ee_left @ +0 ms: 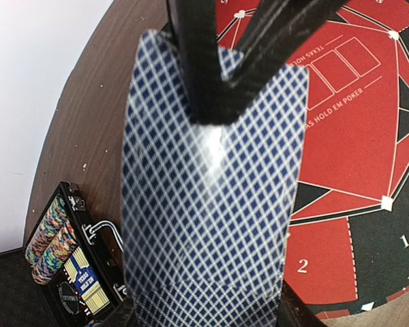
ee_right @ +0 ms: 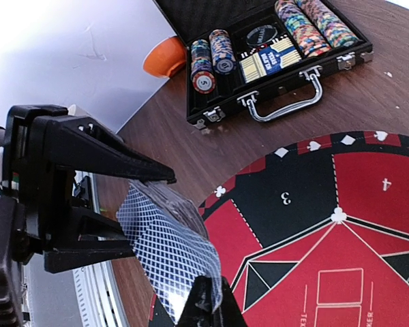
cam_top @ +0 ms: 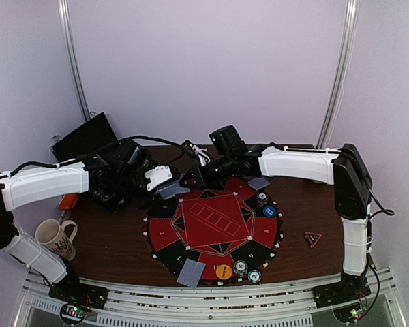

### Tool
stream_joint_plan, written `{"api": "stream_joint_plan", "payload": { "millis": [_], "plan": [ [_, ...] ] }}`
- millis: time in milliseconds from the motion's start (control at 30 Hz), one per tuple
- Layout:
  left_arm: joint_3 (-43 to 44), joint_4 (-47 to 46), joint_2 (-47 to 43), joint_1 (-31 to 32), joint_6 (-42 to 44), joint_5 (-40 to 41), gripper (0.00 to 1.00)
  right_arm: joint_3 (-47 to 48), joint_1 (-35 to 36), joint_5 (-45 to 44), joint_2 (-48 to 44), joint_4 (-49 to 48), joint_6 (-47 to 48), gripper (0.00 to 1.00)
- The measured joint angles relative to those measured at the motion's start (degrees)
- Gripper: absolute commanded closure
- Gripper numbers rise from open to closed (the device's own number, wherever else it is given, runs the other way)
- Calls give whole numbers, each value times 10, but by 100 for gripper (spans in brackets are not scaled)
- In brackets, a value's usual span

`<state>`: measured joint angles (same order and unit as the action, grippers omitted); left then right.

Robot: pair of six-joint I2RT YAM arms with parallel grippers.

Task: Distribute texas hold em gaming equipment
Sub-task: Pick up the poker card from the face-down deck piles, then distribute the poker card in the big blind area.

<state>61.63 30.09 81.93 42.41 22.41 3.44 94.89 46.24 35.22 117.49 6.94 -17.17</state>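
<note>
My left gripper [cam_top: 165, 182] is shut on a deck of playing cards [ee_left: 211, 204] with blue-and-white lattice backs, held above the table just left of the round red-and-black poker mat [cam_top: 215, 228]. My right gripper [ee_right: 211, 308] is shut on the edge of the deck's top card [ee_right: 170, 252], which bends upward; in the left wrist view its black fingers [ee_left: 203, 68] reach down over the deck. Dealt cards [cam_top: 191, 272] lie at the mat's near edge, and more cards [cam_top: 259, 182] at its far right. Chip stacks [cam_top: 245, 270], a blue button [cam_top: 269, 212] and an orange button [cam_top: 223, 271] sit on the mat.
An open black chip case [ee_right: 266, 54] stands at the back left with an orange object [ee_right: 165, 58] beside it. A white mug [cam_top: 54, 237] sits at the near left. A small red triangle [cam_top: 312, 238] lies right of the mat.
</note>
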Motion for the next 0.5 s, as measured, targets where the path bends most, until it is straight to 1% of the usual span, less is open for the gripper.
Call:
{"api": "stream_joint_plan", "payload": {
  "millis": [267,400,500],
  "plan": [
    [0,0,0,0,0,0,49,9,-5,-45,-42,91,59,100],
    [0,0,0,0,-2,3,49,9,-24,-62,-89,154,105,100],
    [-2,0,-3,0,-8,7,49,2,-36,-62,-132,211,157,100]
  ]
}}
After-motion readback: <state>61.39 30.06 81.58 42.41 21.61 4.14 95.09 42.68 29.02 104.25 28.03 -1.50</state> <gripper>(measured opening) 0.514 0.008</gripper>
